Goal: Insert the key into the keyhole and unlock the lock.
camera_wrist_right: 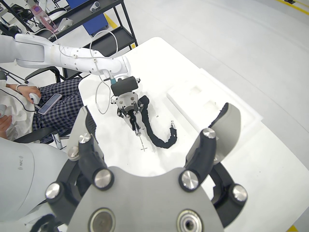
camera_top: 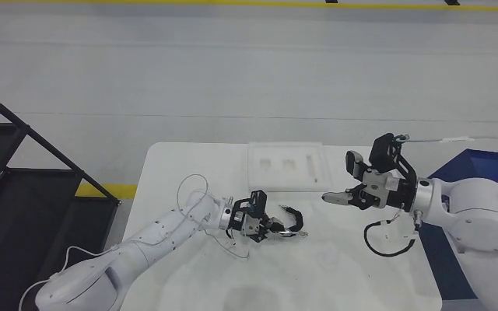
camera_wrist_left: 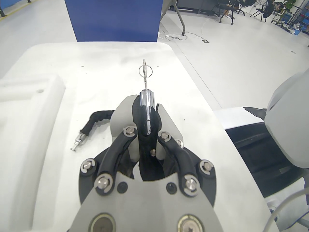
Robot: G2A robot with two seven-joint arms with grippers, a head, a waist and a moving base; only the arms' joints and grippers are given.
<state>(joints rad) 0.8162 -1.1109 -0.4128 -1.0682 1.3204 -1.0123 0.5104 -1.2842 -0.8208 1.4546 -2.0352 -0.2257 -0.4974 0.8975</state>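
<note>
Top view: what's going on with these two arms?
The left gripper is shut on the cable lock by its chrome barrel, low over the white table. A key with its ring sticks out of the barrel's end, apparently in the keyhole. The lock's black cable curls across the table, and its metal pin end lies free, out of the barrel. The right gripper hangs open above the table, apart from the lock, holding nothing.

Bare white tabletop (camera_wrist_left: 115,61) lies open ahead of the left gripper (camera_wrist_left: 146,107); the black fabric-sleeved lock cable (camera_wrist_left: 96,119) curls just beside it, the moulded white foam tray (camera_wrist_left: 29,90) beyond that.
</note>
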